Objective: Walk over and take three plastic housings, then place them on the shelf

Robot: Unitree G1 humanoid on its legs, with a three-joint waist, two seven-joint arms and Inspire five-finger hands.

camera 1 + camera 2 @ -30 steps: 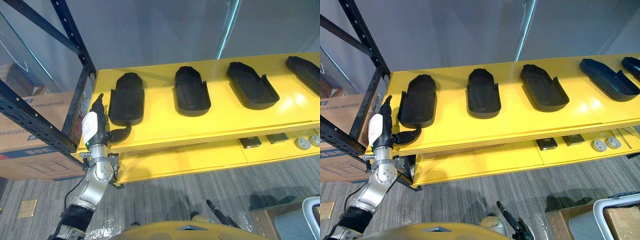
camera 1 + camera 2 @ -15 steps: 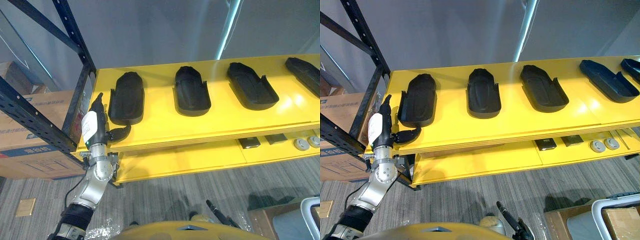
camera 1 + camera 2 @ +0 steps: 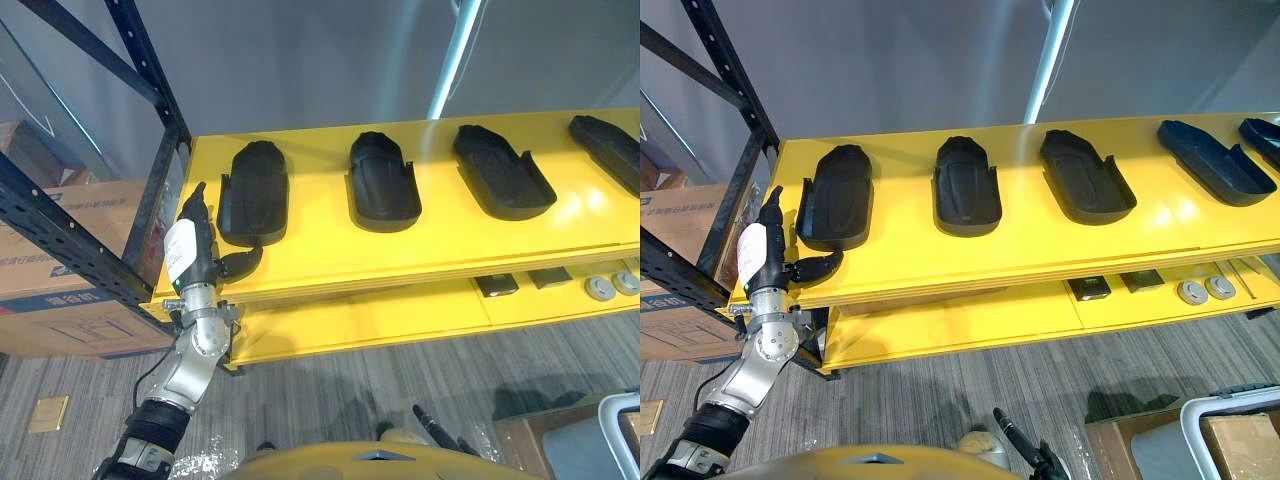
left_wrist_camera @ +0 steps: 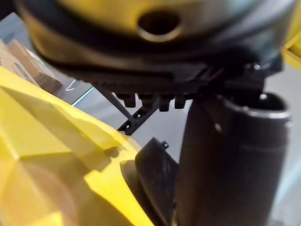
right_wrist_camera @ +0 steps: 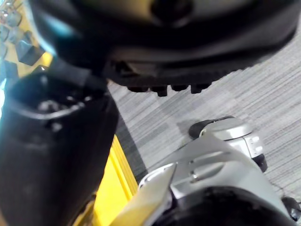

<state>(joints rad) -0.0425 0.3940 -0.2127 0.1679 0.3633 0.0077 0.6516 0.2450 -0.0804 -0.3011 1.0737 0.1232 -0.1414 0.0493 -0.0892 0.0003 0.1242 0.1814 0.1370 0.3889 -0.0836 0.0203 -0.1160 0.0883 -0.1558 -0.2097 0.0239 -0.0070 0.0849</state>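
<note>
Several black plastic housings lie in a row on the yellow shelf [image 3: 330, 255]: the leftmost housing [image 3: 254, 192], a second housing [image 3: 383, 182], a third housing [image 3: 502, 171], and more housings [image 3: 1213, 161] to the right. My left hand [image 3: 188, 245] stands at the shelf's front left corner, just in front of the leftmost housing. It is open, with its fingers pointing forward and its thumb [image 3: 240, 264] reaching over the shelf's edge, and it holds nothing. In the left wrist view the leftmost housing [image 4: 157, 176] shows past the thumb. My right hand [image 5: 56, 155] hangs low over the floor, open and holding nothing.
A dark rack upright [image 3: 150, 100] rises at the shelf's left end, with cardboard boxes [image 3: 60, 270] behind it. The lower yellow shelf [image 3: 350, 320] carries small dark parts [image 3: 497, 285] and round grey parts [image 3: 600, 288]. A grey bin with a box [image 3: 1230, 430] stands at lower right.
My left hand has stayed at the shelf's corner. The housings lie as before.
</note>
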